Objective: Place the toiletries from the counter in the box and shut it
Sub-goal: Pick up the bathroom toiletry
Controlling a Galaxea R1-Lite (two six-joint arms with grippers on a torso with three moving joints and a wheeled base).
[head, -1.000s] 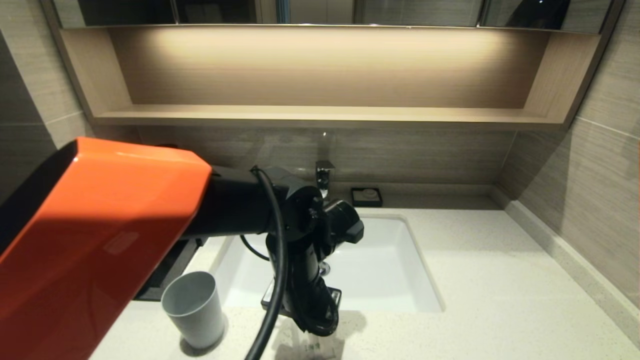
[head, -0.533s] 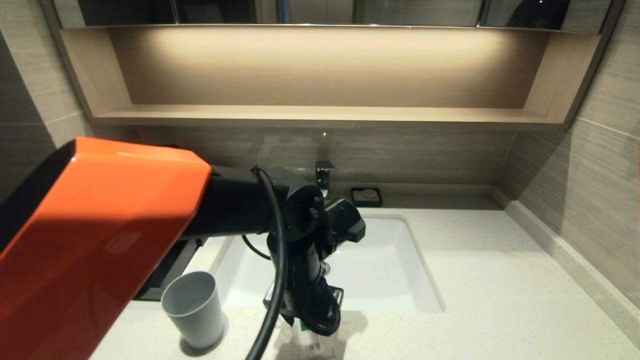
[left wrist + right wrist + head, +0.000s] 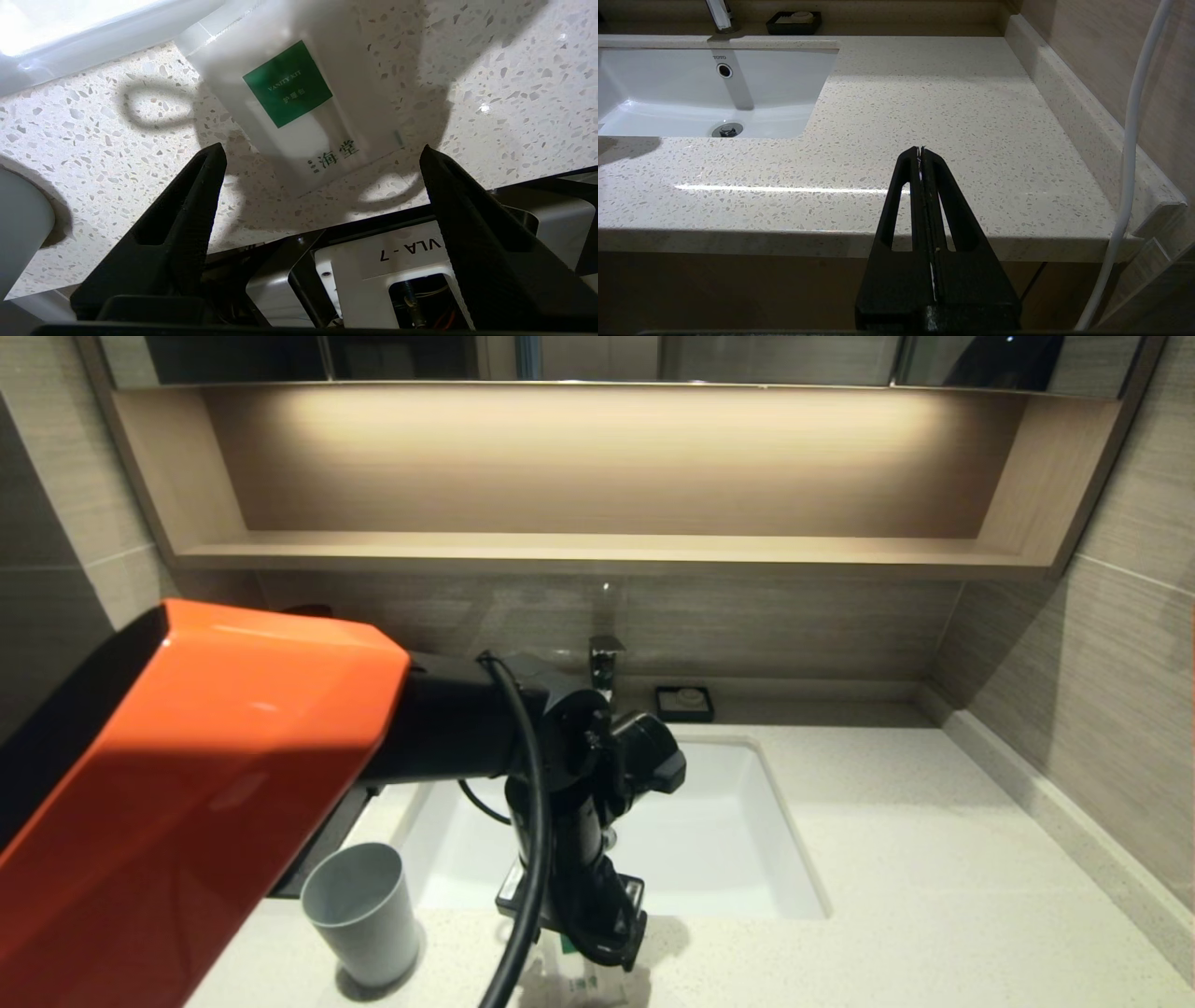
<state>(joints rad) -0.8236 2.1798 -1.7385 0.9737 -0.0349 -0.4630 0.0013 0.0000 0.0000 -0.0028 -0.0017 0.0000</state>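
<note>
The left gripper [image 3: 322,156] hangs spread wide and empty right above a flat sachet [image 3: 299,107] lying on the counter [image 3: 490,93] by the sink edge, its long side slanted across the gap.

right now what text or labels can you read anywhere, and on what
"VANITY KIT" in white on the green label of the sachet lying on the counter; the small line under it is too small to read.
"海堂" in green near the sachet's lower edge.
"VLA-7" on a white label on the robot's own body below the counter edge.
"TOTO" on the sink wall above the overflow hole.
</note>
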